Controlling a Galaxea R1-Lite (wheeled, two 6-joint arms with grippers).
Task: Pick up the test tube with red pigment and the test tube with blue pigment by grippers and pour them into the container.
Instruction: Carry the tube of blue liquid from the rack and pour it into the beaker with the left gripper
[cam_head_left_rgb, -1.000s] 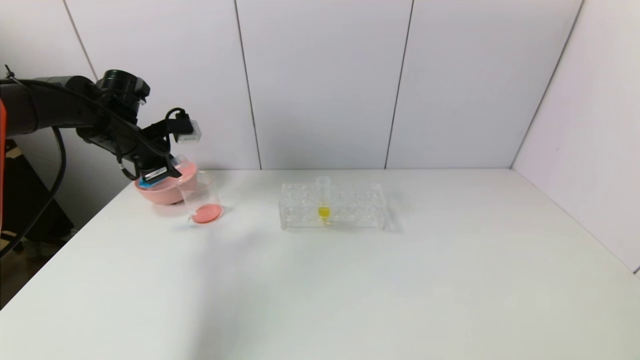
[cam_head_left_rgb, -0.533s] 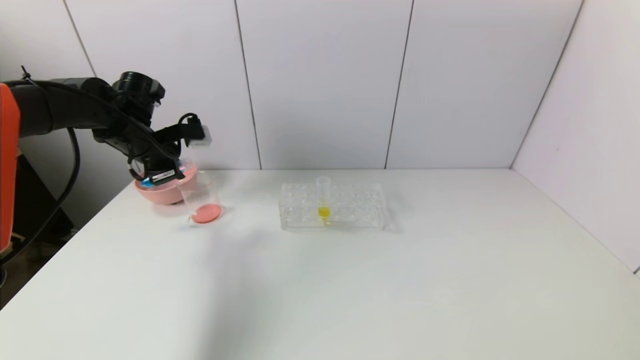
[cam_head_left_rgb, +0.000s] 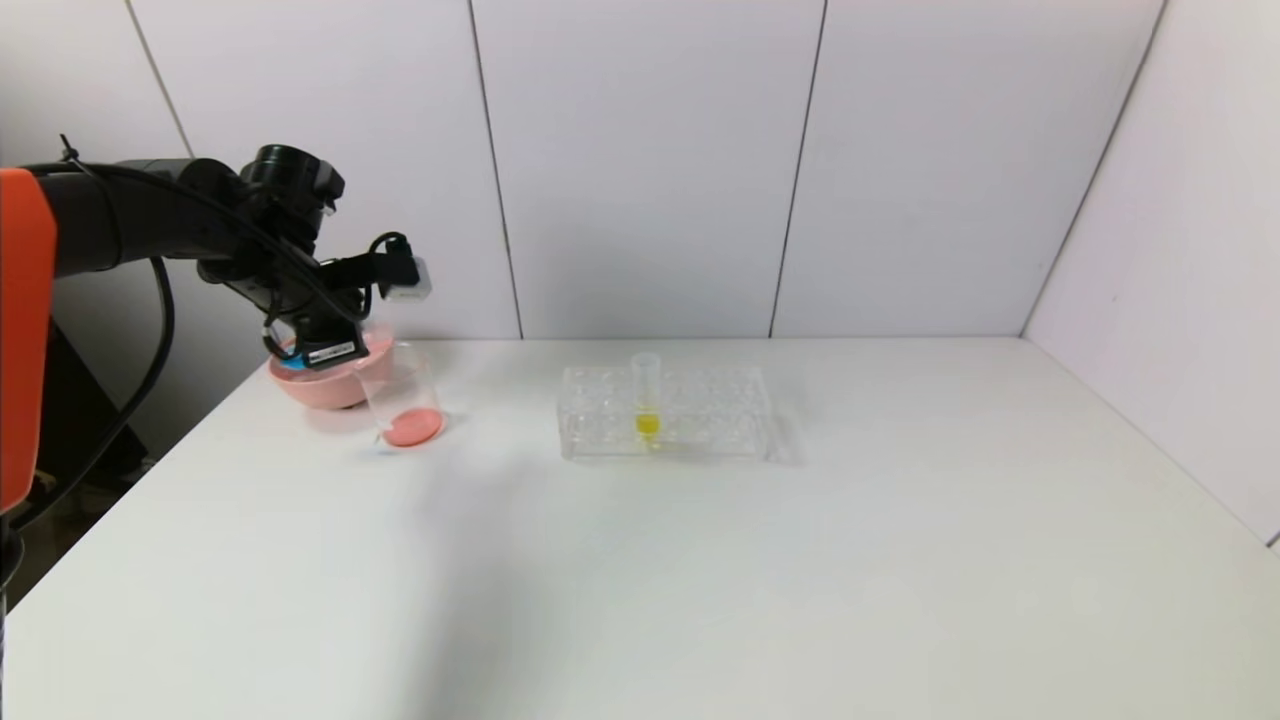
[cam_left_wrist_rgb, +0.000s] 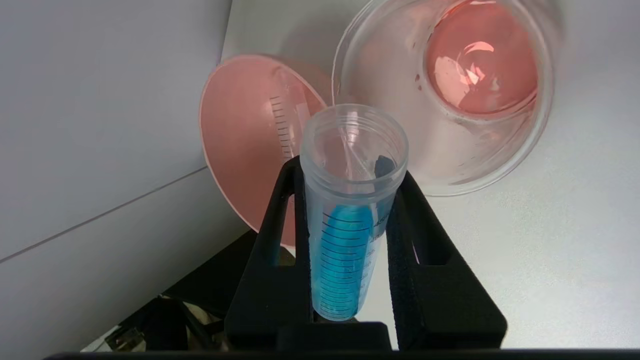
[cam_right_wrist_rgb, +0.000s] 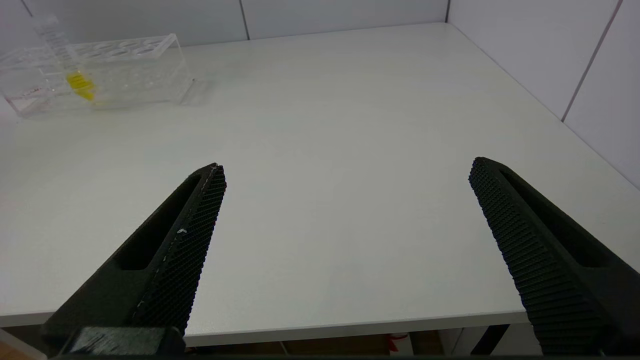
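My left gripper (cam_head_left_rgb: 325, 350) is shut on the test tube with blue pigment (cam_left_wrist_rgb: 340, 250) and holds it tilted above the pink bowl (cam_head_left_rgb: 320, 385), just left of the container. In the left wrist view, the gripper (cam_left_wrist_rgb: 350, 170) has the tube's open mouth pointing toward the container's rim. The container (cam_head_left_rgb: 400, 390) is a clear beaker with red pigment (cam_left_wrist_rgb: 480, 60) at its bottom. A clear graduated tube (cam_left_wrist_rgb: 285, 125) lies in the pink bowl (cam_left_wrist_rgb: 245, 130); I see no red pigment in it. My right gripper (cam_right_wrist_rgb: 348, 167) is open and empty over the table's front edge.
A clear tube rack (cam_head_left_rgb: 700, 420) stands at the middle back of the white table and holds a tube with yellow pigment (cam_head_left_rgb: 647, 400). The rack (cam_right_wrist_rgb: 130, 75) also shows in the right wrist view. Walls close the back and right.
My left gripper has moved a little to the right toward the container, with the blue tube still in it. Nothing else has moved.
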